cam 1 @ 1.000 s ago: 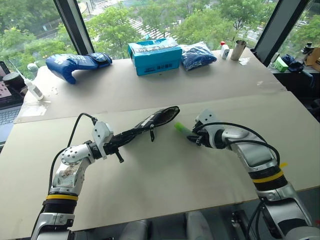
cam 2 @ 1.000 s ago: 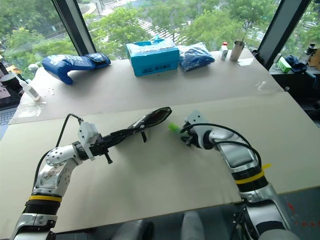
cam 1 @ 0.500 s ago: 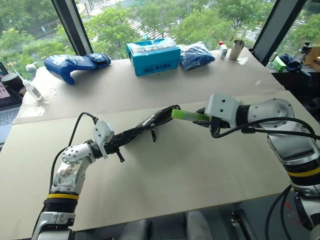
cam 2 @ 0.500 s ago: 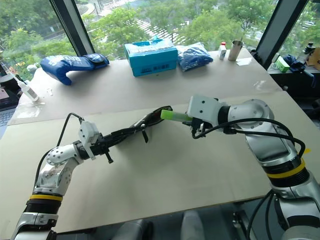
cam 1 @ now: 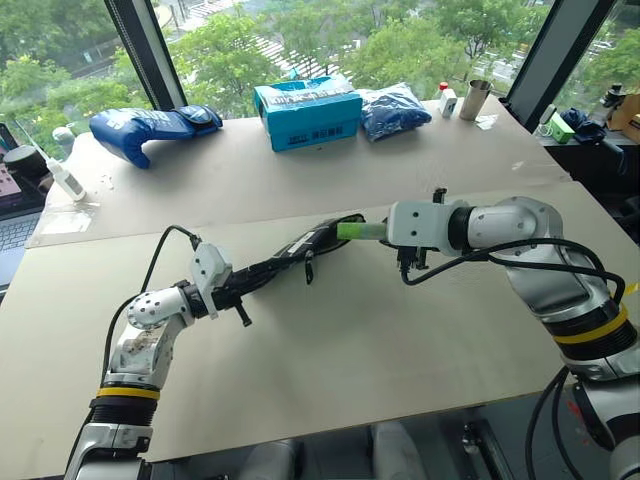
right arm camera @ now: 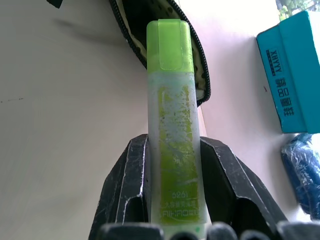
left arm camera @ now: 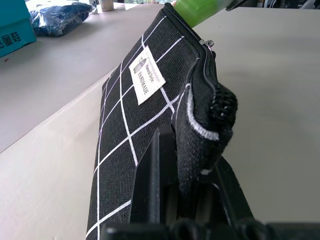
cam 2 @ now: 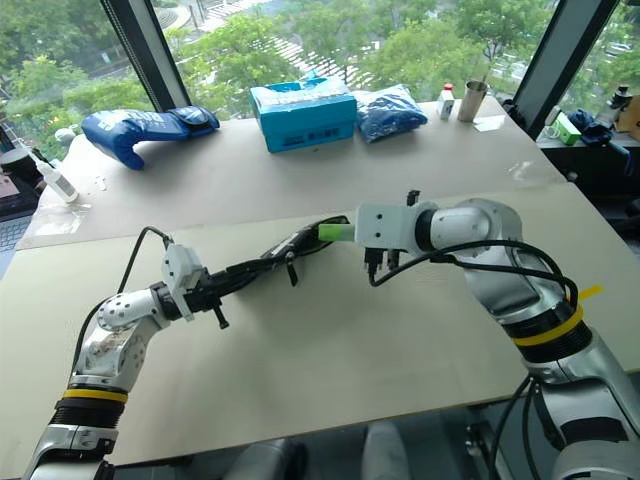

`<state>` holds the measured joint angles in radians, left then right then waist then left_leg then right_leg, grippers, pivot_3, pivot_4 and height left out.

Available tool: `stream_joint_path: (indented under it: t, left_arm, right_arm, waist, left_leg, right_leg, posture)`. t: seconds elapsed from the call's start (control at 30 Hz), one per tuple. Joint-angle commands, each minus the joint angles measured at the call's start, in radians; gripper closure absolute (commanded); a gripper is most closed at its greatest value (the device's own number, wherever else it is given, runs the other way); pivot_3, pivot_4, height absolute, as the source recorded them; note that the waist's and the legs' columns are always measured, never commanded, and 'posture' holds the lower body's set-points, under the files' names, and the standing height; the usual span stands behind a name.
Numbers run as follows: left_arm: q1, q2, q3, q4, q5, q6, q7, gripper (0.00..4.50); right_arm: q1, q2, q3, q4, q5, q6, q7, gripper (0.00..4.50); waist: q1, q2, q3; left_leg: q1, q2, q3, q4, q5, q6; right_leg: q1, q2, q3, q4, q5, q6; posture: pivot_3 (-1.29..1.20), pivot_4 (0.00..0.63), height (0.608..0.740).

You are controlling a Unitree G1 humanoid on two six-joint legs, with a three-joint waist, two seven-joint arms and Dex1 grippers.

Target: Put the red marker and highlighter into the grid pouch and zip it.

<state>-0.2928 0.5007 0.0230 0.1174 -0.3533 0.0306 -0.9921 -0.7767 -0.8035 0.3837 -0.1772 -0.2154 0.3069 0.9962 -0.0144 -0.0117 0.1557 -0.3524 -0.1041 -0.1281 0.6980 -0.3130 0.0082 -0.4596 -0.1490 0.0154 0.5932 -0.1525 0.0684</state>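
Note:
My left gripper (cam 1: 238, 288) is shut on one end of the grid pouch (cam 1: 300, 247) and holds it off the table, level, with the unzipped mouth facing my right arm. In the left wrist view the black fabric with white lines and the white label (left arm camera: 147, 75) rises from between the fingers (left arm camera: 155, 190). My right gripper (right arm camera: 172, 147) is shut on the light-green highlighter (right arm camera: 173, 115). The highlighter (cam 1: 360, 231) slants down toward its cap end, which is at the pouch's open mouth (right arm camera: 197, 55). The red marker is out of view.
At the back of the table stand a teal box (cam 1: 308, 113), a blue mitt (cam 1: 150, 125), a blue bag (cam 1: 393, 110) and a metal cup (cam 1: 476, 98). A small bottle (cam 1: 65, 180) and a laptop sit at the far left.
My right gripper has risen and rolled, carrying the highlighter from near the table up to the pouch's mouth. The left gripper and the pouch have stayed in place.

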Motion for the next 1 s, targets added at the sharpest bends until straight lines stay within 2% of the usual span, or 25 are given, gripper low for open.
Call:
stream_joint_path:
  t: [0.03,0.27,0.5,0.7,0.83,0.9,1.0]
  left_arm:
    - [-0.005,-0.007,-0.018,-0.034,0.010,-0.016,-0.005,4.50]
    - [-0.021,-0.011,-0.031,-0.021,0.014,-0.017,-0.017,4.50]
    - [-0.028,-0.009,-0.027,-0.020,0.013,-0.013,-0.019,4.50]
    - [-0.027,-0.010,-0.023,-0.022,0.010,-0.011,-0.018,4.50]
    - [-0.026,-0.008,-0.020,-0.022,0.010,-0.011,-0.017,4.50]
    - [-0.026,-0.007,-0.017,-0.023,0.009,-0.011,-0.016,4.50]
    - [-0.024,-0.006,-0.015,-0.025,0.008,-0.010,-0.015,4.50]
  right_arm:
    - [-0.040,0.007,0.025,0.006,-0.063,-0.082,0.008,3.48]
    - [-0.115,0.027,0.147,0.116,-0.239,-0.364,-0.004,3.48]
    - [-0.159,0.116,0.204,0.228,-0.369,-0.602,-0.107,3.48]
    - [-0.146,0.204,0.212,0.320,-0.392,-0.769,-0.203,3.48]
    - [-0.128,0.237,0.203,0.363,-0.380,-0.809,-0.230,3.48]
    - [-0.119,0.239,0.170,0.366,-0.321,-0.766,-0.183,2.43]
    - [-0.130,0.240,0.119,0.386,-0.279,-0.709,-0.159,1.58]
  waist:
    - [0.000,0.000,0.000]
    - [-0.002,0.000,0.000]
    - [-0.003,0.000,0.000]
    - [-0.004,0.000,0.000]
    - [-0.005,0.000,0.000]
    - [-0.006,0.000,0.000]
    - [-0.008,0.000,0.000]
  left_leg:
    - [0.000,0.000,0.000,0.000,0.000,0.000]
    - [0.000,0.000,0.002,0.000,0.000,0.000]
    - [0.000,0.000,0.002,0.000,0.000,0.000]
    - [0.000,0.000,0.002,0.000,0.000,0.000]
    - [0.000,0.000,0.002,0.000,0.000,0.000]
    - [0.000,0.000,0.001,0.000,0.000,0.000]
    - [0.000,0.000,0.000,0.000,0.000,0.000]
  right_leg:
    - [0.000,0.000,0.000,0.000,0.000,0.000]
    - [0.000,0.000,0.000,0.000,0.000,0.000]
    - [0.000,0.000,0.000,0.000,0.000,0.000]
    - [-0.001,0.000,0.000,0.000,0.000,0.000]
    - [-0.001,0.000,0.000,0.000,0.000,0.000]
    - [-0.001,0.000,0.000,0.000,0.000,0.000]
    - [-0.001,0.001,0.000,0.000,0.000,0.000]
  posture:
    - [0.00,0.150,0.740]
    - [0.00,0.150,0.740]
    - [0.00,0.150,0.740]
    - [0.00,0.150,0.740]
    - [0.00,0.150,0.740]
    - [0.00,0.150,0.740]
    - [0.00,0.150,0.740]
